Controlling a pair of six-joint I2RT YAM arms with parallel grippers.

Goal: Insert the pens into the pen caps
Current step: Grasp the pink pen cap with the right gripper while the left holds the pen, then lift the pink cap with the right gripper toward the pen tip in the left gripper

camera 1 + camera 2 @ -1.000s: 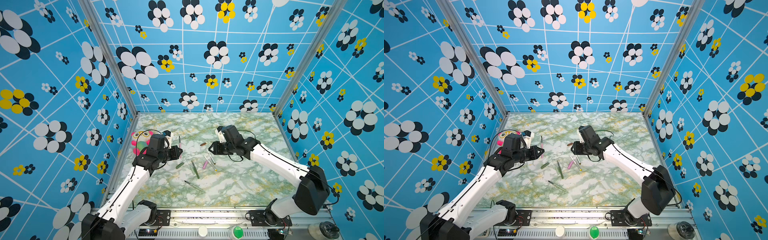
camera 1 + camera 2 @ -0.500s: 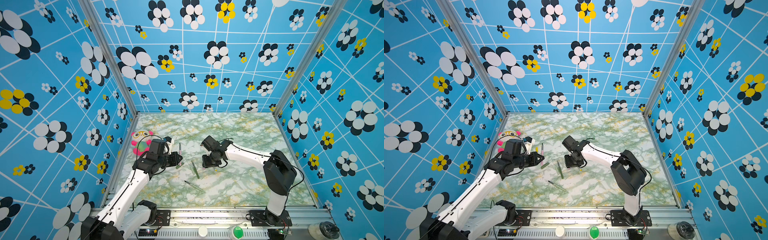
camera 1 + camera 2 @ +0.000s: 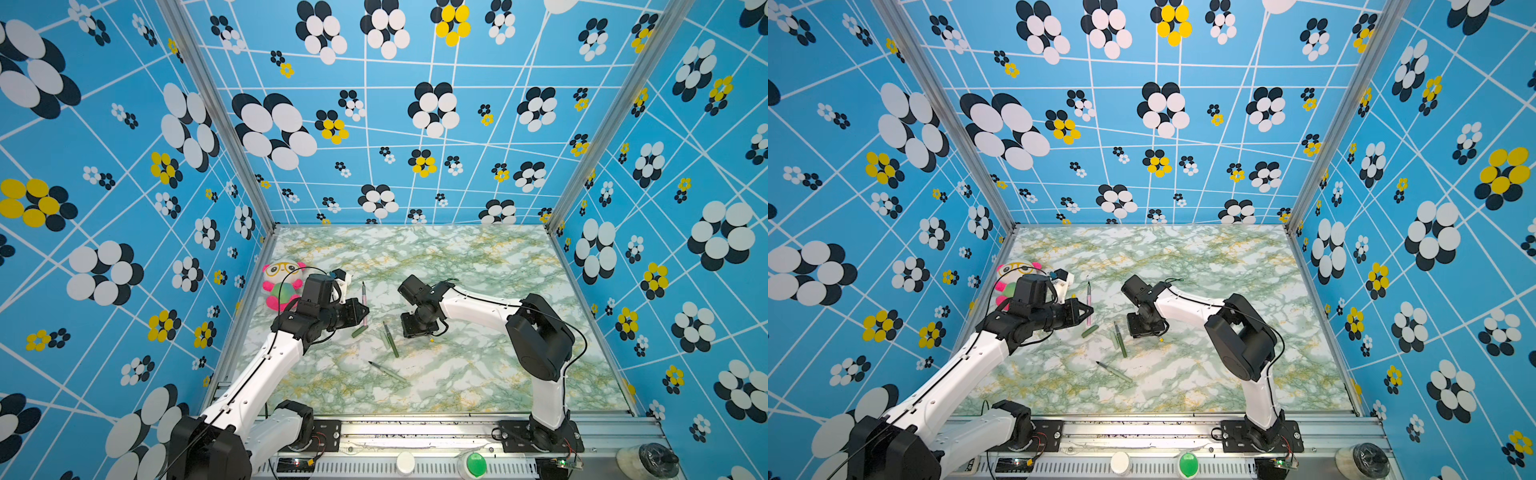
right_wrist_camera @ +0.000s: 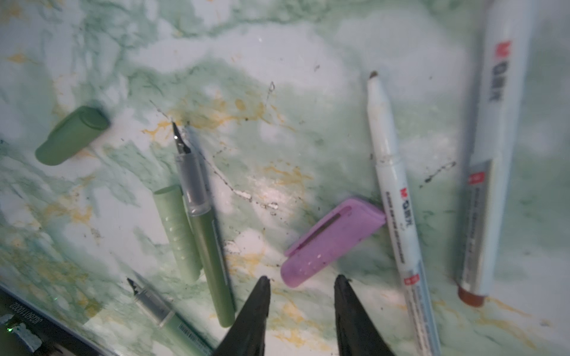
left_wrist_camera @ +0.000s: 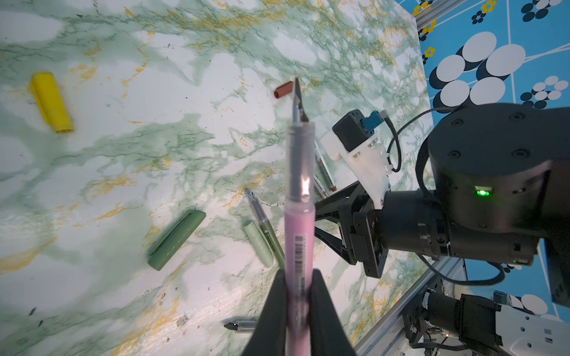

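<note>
Above marbled top [image 3: 478, 270], left jaws pinch slim pink pen [image 5: 299, 234]; right jaws seemingly spread.

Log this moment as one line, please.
left claw: shut on pink pen, nib bare | right claw: open, tips at pink cap lying on table | pink pen: not yet capped

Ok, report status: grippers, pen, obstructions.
Left gripper shut on pink pen. Right gripper open, just short of pink cap, nothing held. White pen close beside cap.
</note>
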